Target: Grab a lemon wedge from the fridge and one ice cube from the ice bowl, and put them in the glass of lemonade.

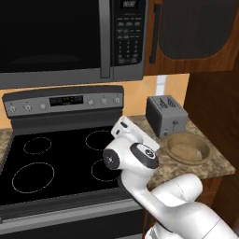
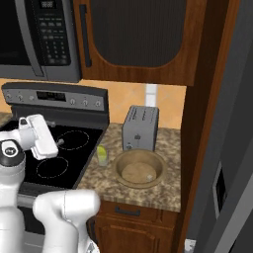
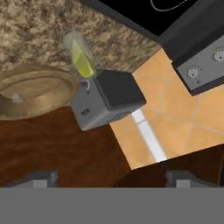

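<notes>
The glass of lemonade [image 2: 102,156] stands on the granite counter between the stove and the ice bowl [image 2: 140,169]. A yellow-green lemon wedge [image 3: 81,60] sits inside the glass [image 3: 80,54]. My gripper [image 3: 111,179] is open, its two dark fingertips wide apart with nothing between them. It hangs above the stove's right side [image 2: 58,142], left of the glass and apart from it. The tan ice bowl [image 3: 37,87] holds pale contents, with one small pale ice cube [image 3: 17,97] showing. The fridge [image 2: 239,123] is the grey steel surface at the far right.
A silver toaster [image 2: 141,127] stands behind the bowl, against the orange wall. The black stovetop [image 1: 56,158] lies to the left, with a microwave [image 1: 56,37] above it. A dark wood cabinet [image 2: 138,39] overhangs the counter, and a wood panel [image 2: 197,123] walls its right end.
</notes>
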